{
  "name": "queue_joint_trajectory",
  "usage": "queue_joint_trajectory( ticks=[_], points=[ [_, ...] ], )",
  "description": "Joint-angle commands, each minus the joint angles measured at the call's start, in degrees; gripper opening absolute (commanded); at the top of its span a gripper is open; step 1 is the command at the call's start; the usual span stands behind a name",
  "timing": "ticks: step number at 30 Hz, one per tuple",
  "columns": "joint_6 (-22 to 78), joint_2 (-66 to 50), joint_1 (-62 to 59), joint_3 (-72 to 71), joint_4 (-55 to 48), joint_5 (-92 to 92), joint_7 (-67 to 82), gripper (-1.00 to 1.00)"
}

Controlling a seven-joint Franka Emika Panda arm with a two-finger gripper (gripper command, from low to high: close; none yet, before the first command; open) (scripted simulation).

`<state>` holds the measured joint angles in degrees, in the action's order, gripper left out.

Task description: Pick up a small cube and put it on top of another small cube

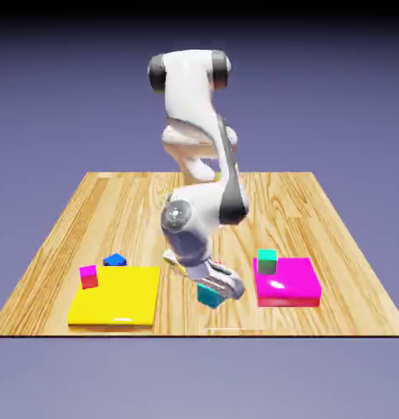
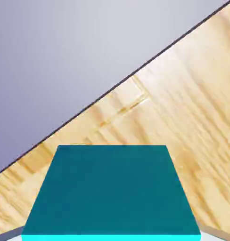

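One cyan-teal cube point(image 1: 208, 295) grasped by one pincer point(image 1: 217, 288), two slabs, one yellow point(image 1: 114, 295), one magenta point(image 1: 286, 279).

Backdrop point(image 1: 52, 98): plain blue-violet, darkening to black along the top edge of the exterior view. Table point(image 1: 186, 324): light wooden top, streaked brown grain, straight dark front edge. Lighting: bright; pale sheen noted on the wood in the hand view.

The held cube point(image 2: 112, 190) is dark teal with a bright cyan strip. The table point(image 1: 195, 323) is pale wood with brown grain. Near its front left corner, the slab point(image 1: 115, 296) is yellow; near its front right, the other slab point(image 1: 297, 278) is magenta.
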<state>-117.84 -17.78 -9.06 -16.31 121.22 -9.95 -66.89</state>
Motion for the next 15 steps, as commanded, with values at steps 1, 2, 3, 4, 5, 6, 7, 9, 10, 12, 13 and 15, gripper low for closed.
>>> queue_joint_trajectory(
  ticks=[1, 2, 3, 4, 5, 6, 7, 9, 10, 12, 13, 15],
  points=[
    [1.1, 2.1, 1.2, -1.5, 1.4, 1.2, 1.9, -1.00],
    [2.2, 4.2, 2.4, -3.0, 2.8, 2.2, 4.0, -1.00],
    [3.3, 6.2, 3.5, -4.5, 4.2, 3.2, 6.0, -1.00],
    [4.4, 8.3, 4.7, -5.9, 5.6, 4.1, 8.0, -1.00],
    [5.5, 10.4, 5.9, -7.4, 7.0, 5.1, 10.0, -1.00],
    [6.5, 12.5, 7.1, -8.9, 8.4, 6.1, 12.1, -1.00],
    [7.6, 14.5, 8.3, -10.4, 9.8, 7.1, 14.1, -1.00],
    [8.1, 15.4, 8.8, -11.0, 10.4, 7.5, 14.9, -1.00],
    [5.6, 14.3, 8.9, -10.9, 11.8, 8.0, 14.6, -1.00],
    [0.6, 12.1, 9.2, -10.8, 14.8, 8.9, 13.8, -1.00],
    [-1.9, 10.9, 9.4, -10.7, 16.3, 9.4, 13.5, -1.00],
    [-2.5, 10.7, 9.4, -10.6, 16.7, 9.5, 13.4, 1.00]
  ],
)
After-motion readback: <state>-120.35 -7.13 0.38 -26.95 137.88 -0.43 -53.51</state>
